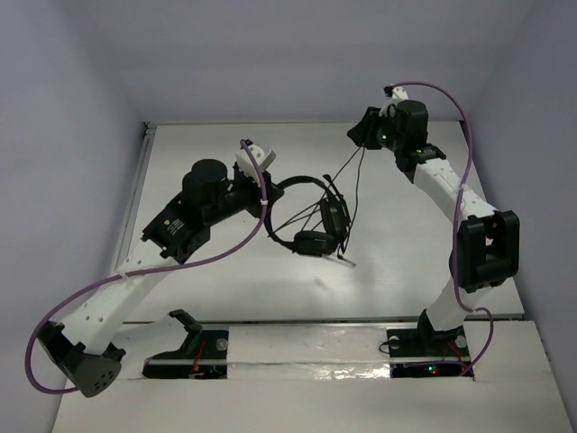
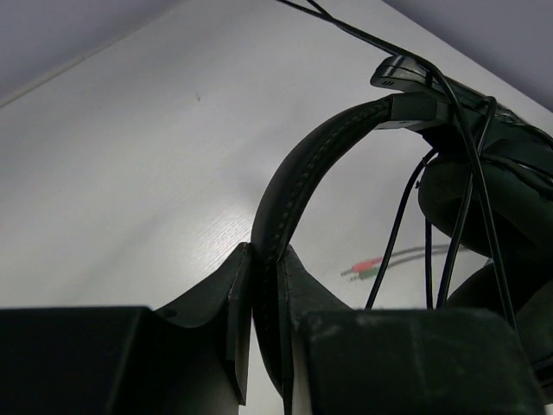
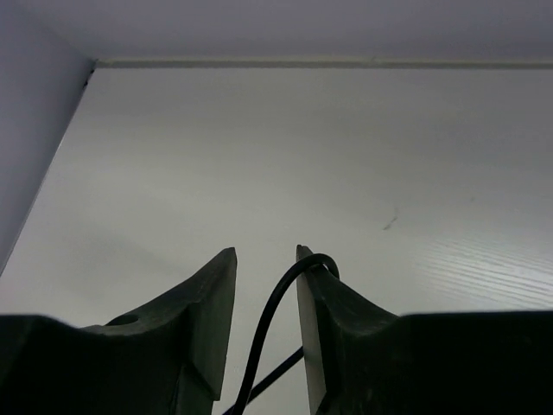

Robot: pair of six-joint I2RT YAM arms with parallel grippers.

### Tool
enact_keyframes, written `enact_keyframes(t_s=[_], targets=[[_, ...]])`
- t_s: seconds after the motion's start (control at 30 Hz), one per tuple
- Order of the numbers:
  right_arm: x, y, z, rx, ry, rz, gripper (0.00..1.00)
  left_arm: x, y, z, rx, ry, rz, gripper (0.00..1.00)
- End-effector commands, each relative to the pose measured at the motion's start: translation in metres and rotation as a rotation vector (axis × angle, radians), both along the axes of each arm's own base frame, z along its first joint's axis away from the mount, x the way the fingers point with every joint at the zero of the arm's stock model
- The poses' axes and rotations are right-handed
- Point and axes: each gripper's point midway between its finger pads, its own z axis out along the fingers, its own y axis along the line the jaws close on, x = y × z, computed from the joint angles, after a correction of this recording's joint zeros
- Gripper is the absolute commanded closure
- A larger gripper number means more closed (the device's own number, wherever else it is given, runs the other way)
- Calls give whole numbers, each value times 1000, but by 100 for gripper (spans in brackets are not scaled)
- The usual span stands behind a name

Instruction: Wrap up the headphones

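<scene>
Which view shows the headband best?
Left wrist: the headband fills the frame, its stitching visible, clamped in the left hand. The top view shows it only as a small thin arc. The right wrist view shows none of it, just cable in the open right hand.

Headband on the headphones (image 2: 294,190) is showing matt black leather-like padding with a stitched seam; the cable (image 3: 270,307) is reading as a smooth, slightly glossy sheath. Both the left end effector (image 2: 265,251) and right end effector (image 3: 265,255) are looking like matt black moulded plastic. The bench (image 2: 130,173) is showing a smooth white satin face with faint grain lines.
</scene>
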Motion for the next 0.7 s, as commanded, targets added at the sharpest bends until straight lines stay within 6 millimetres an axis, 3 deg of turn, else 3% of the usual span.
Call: enact_keyframes(t_s=[0.0,0.07,0.23,0.47,0.57,0.63,0.67], targets=[[28,-37,9,14,-37,-96,59,-32,2,94,-188,-189,-91,100],[38,-48,16,10,-46,-124,59,-36,2,98,-206,-204,-103,100],[43,-49,10,-4,-13,-133,60,-54,-6,111,-270,-205,-196,100],[55,-61,-27,-54,41,-199,69,-77,-1,150,-407,-249,-248,100],[45,-55,-34,-29,69,-169,77,-72,-1,161,-457,-234,-215,100],[35,-49,-16,8,11,-135,77,-64,-3,160,-472,-202,-182,100],[27,-47,-26,10,36,-119,77,-63,-3,165,-485,-195,-178,100]])
